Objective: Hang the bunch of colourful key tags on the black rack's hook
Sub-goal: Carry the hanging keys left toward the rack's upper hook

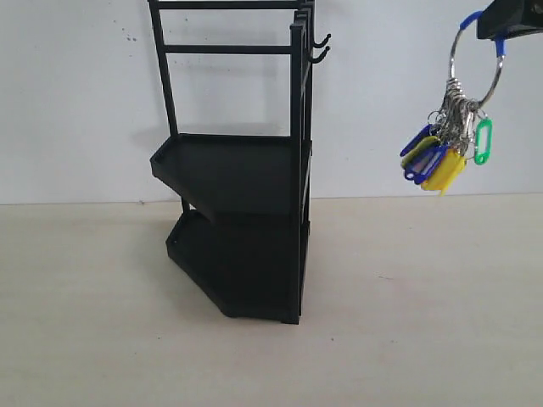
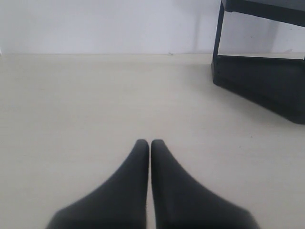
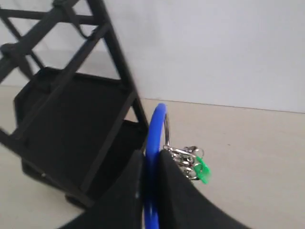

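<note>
Right fingers (image 3: 178,200) are clamped on the colourful key tag bunch (image 1: 447,148), held level with the hook (image 1: 321,42) but well apart from it, ready for hanging; left fingers (image 2: 137,181) are pressed together

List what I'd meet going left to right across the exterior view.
Black rack → its two hooks, sticking out from the top right post → open gap of wall → key tag bunch, hanging in the air near the right edge.
</note>
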### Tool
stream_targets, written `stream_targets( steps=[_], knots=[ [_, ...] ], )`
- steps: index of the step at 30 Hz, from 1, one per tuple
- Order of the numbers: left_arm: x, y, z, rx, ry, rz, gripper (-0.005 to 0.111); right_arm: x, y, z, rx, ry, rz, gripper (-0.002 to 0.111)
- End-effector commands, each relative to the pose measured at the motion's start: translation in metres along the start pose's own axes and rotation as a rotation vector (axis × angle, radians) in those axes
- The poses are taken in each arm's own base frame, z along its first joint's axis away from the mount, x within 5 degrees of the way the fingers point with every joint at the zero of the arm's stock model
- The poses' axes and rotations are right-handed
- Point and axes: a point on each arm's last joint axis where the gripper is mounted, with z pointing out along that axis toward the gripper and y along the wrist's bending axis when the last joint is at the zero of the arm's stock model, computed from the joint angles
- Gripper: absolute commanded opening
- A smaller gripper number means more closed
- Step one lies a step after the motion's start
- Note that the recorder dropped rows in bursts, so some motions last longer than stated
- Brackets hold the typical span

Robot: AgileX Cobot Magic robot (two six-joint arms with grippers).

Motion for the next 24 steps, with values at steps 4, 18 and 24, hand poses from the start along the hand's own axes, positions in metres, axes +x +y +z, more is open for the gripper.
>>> stream_targets(
  steps=[4,18,24],
  knots=[
    [-0.002,0.000,0.000,0.001,-0.019,-0.017,0.004,-0.001,0.012,-0.002,-0.009,-0.041,-0.097,0.000],
    [-0.002,0.000,0.000,0.001,-0.019,-0.017,0.004,-0.003,0.005,-0.006,0.004,-0.122,-0.057,0.000],
    [-0.002,0.000,0.000,0.001,-0.019,-0.017,0.004,0.025,0.022,0.019,-0.104,0.082,-0.217,0.000]
  ],
)
